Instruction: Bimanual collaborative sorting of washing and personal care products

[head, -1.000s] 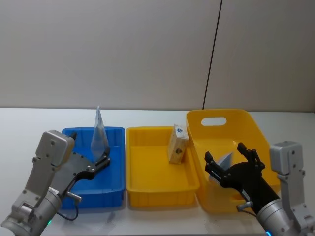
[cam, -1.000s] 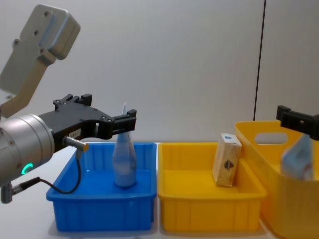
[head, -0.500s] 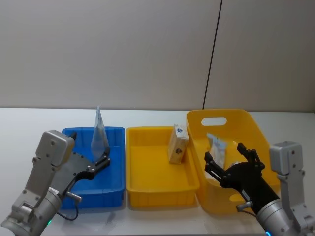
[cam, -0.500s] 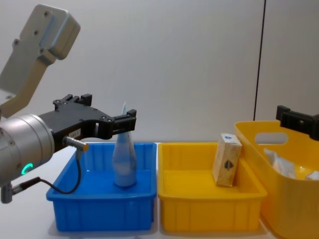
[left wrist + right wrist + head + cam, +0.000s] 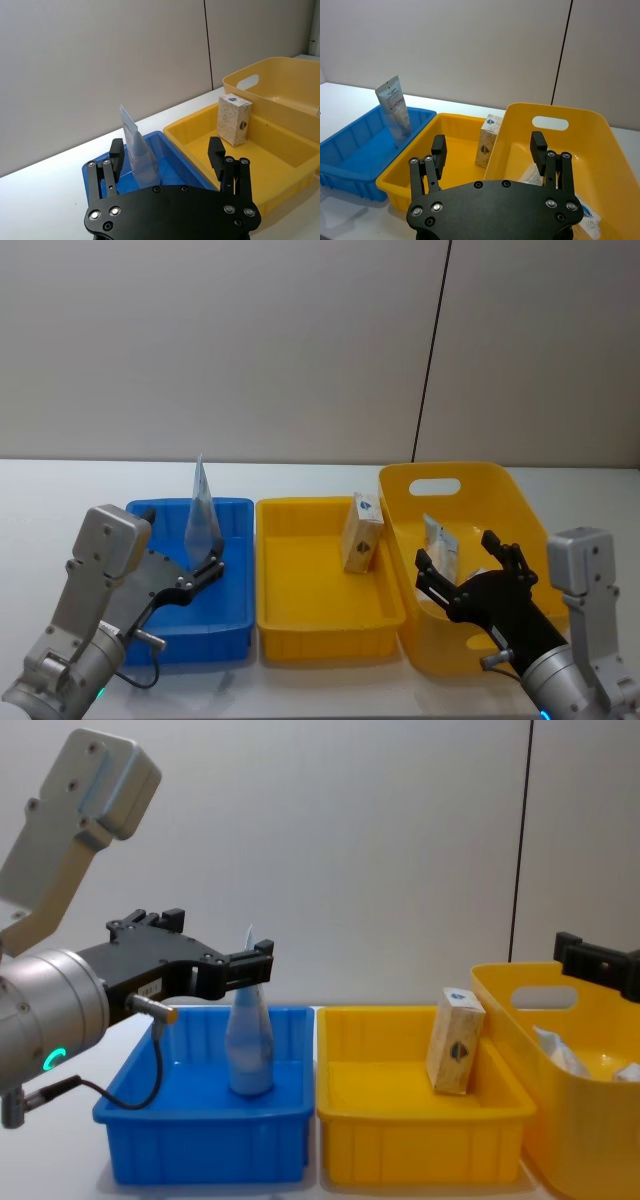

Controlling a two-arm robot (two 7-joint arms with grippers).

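Note:
A pale blue tube [image 5: 202,505] with a red-and-white label [image 5: 395,105] stands upright in the blue bin [image 5: 235,620]. My left gripper [image 5: 200,565] hovers open just short of it, its fingers [image 5: 216,150] spread wide and holding nothing. A tan box [image 5: 361,532] with a blue mark leans at the right end of the yellow tray [image 5: 300,635]. Another pale tube [image 5: 438,545] lies inside the yellow basket [image 5: 480,475]. My right gripper [image 5: 457,550] is open over the basket's near side, holding nothing.
The three containers sit side by side on a white table [image 5: 60,490], with a grey wall close behind. A white-and-blue packet [image 5: 587,217] lies at the bottom of the basket. Bare table surface lies to the left of the blue bin.
The pale tube in the yellow basket has dropped from beside my right gripper's fingers and settled lower inside. Neither arm has moved.

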